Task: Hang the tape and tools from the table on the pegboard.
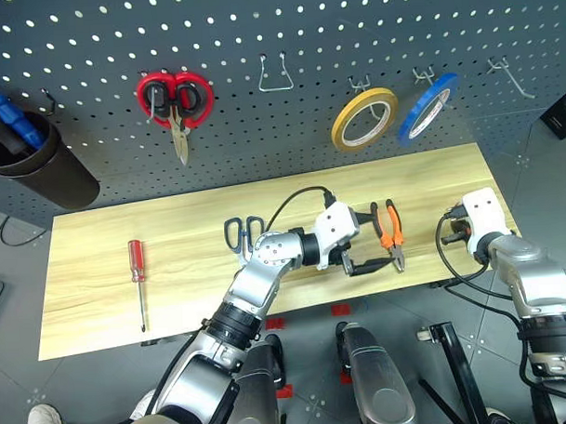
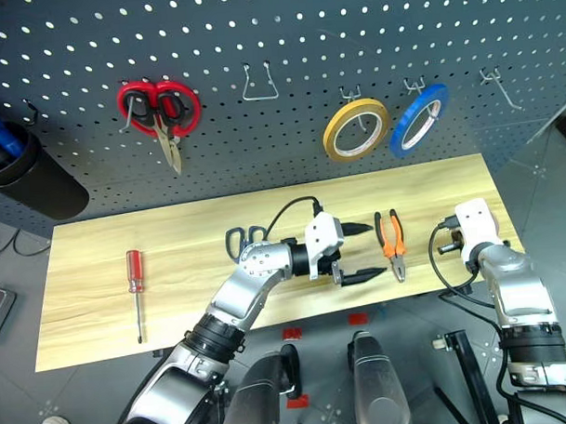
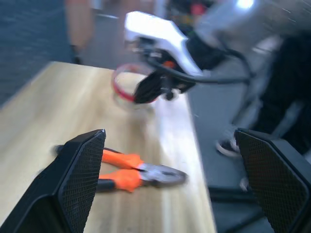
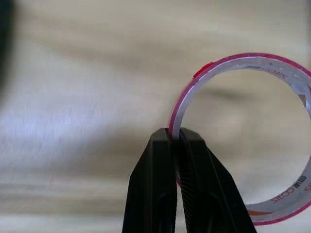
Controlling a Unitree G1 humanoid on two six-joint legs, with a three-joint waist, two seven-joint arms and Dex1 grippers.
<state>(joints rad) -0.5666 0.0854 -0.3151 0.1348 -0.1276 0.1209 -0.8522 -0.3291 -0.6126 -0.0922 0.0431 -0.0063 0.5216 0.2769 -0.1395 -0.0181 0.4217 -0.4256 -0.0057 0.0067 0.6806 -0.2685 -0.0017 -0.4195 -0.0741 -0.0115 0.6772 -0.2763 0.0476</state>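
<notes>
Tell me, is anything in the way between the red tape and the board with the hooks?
Nothing visible blocks it. The right pincer is shut on the red tape near the table's right end. The pegboard rises just behind, with a bare hook above, right of the blue roll.

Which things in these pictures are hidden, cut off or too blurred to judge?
- Red tape: cut off by the right wrist view's edge; blurred in the left wrist view.
- Dark-blue-handled scissors: blades hidden under the left arm.
- Right gripper: its fingertips are covered by the wrist housing in the eye views.
- Pliers: blurred, handle ends behind a left finger.
</notes>
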